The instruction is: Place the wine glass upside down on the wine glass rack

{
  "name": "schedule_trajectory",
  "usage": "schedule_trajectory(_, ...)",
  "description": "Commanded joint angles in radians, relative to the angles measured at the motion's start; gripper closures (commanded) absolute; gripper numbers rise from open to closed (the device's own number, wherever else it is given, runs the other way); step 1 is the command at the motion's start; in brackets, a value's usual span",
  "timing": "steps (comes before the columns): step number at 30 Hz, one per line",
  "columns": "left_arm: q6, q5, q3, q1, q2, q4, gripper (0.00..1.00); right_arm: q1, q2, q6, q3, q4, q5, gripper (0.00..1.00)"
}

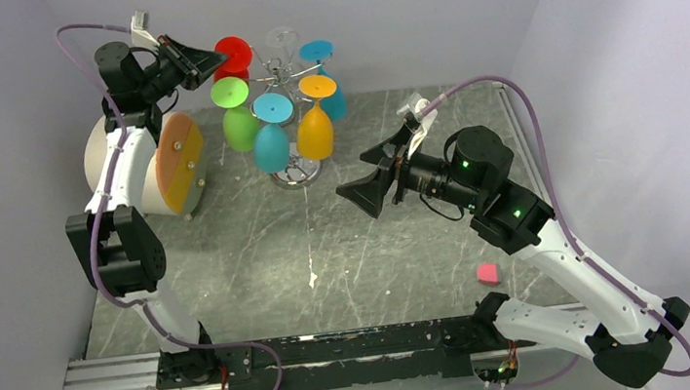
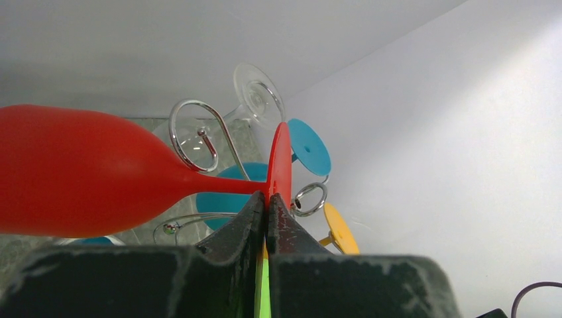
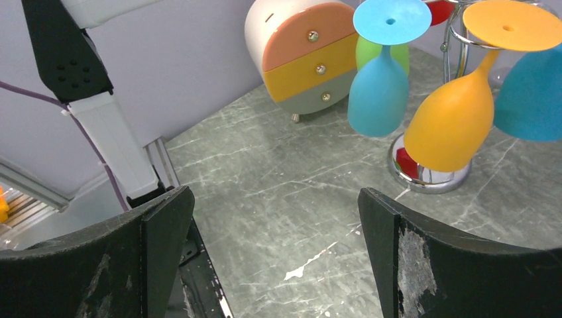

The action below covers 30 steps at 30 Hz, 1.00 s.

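Note:
My left gripper (image 1: 212,66) is shut on the rim of the red wine glass's foot (image 1: 234,53), high at the rack's back left. In the left wrist view the red glass (image 2: 79,172) lies sideways, its foot (image 2: 281,159) pinched between my closed fingers (image 2: 252,218), with a wire loop of the rack (image 2: 192,129) right behind its stem. The silver wine glass rack (image 1: 280,73) stands on its chrome base (image 1: 300,175), also seen in the right wrist view (image 3: 427,177). My right gripper (image 1: 362,196) is open and empty, to the right of the rack, above the table (image 3: 275,199).
Green (image 1: 240,124), light blue (image 1: 270,143), orange (image 1: 315,128), teal (image 1: 328,84) and clear (image 1: 282,37) glasses hang upside down on the rack. A cream drawer cylinder with an orange end (image 1: 173,164) stands left of it. A pink cube (image 1: 487,273) lies near the right arm.

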Motion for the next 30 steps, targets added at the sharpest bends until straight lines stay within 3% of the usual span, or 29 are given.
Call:
schedule_trajectory(1, -0.007, 0.033, 0.066, -0.013, 0.024, 0.016, 0.93, 0.003, 0.0, -0.005, 0.01, 0.035, 0.003, 0.0)
schedule_trajectory(20, -0.012, 0.079, 0.107, -0.032, 0.073, 0.013, 0.93, 0.003, -0.008, 0.0, -0.013, 0.05, 0.013, 0.0)
schedule_trajectory(30, -0.083, 0.079, 0.113, -0.033, 0.111, 0.097, 0.93, 0.003, -0.006, 0.004, -0.004, 0.044, 0.013, 0.0)
